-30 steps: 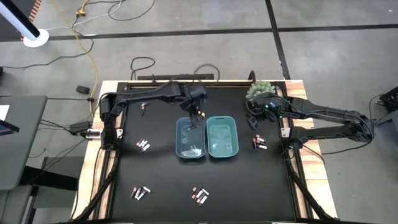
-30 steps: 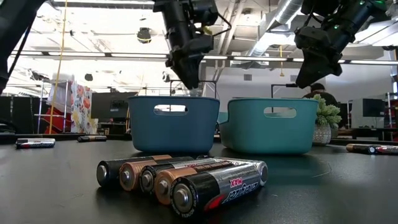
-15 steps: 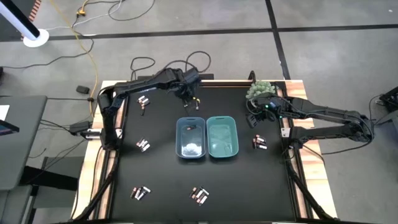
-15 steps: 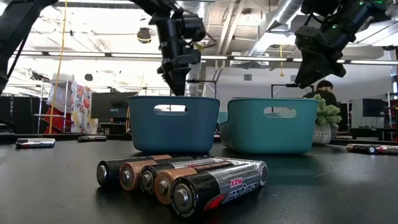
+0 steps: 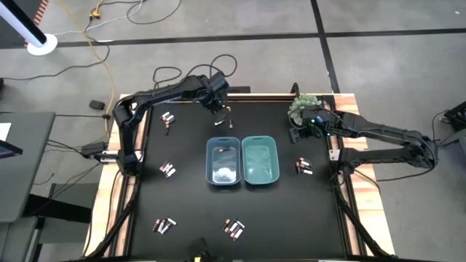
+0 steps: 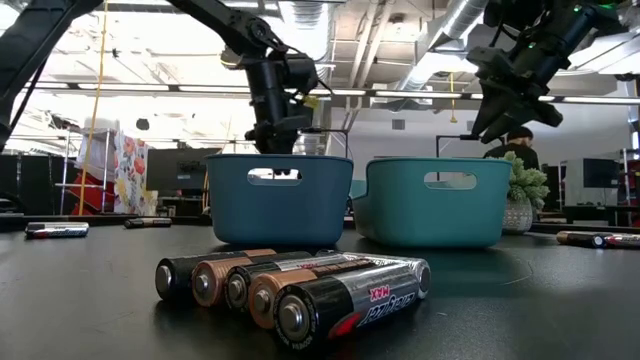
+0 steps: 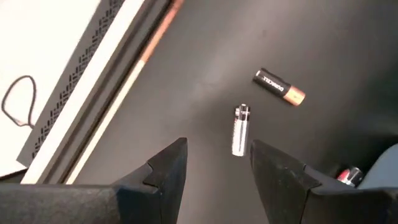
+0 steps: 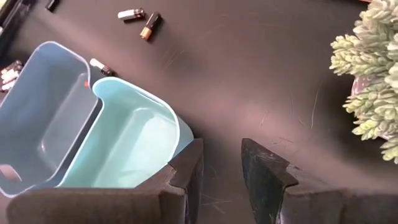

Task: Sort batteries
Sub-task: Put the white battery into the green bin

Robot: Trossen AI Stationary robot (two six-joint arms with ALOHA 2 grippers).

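Black table (image 5: 189, 211) | left gripper (image 7: 214, 163) open above silvery battery (image 7: 240, 129) | right gripper (image 8: 222, 163) empty, half-open

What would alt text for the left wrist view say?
The left gripper, open and empty, hovers above a black table where a silvery battery and a dark copper-tipped battery lie apart. A pale bin's edge shows at one corner.

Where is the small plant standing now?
In the high view, the plant stands at the table's far edge on the right side, beside the right gripper and beyond the teal bin.
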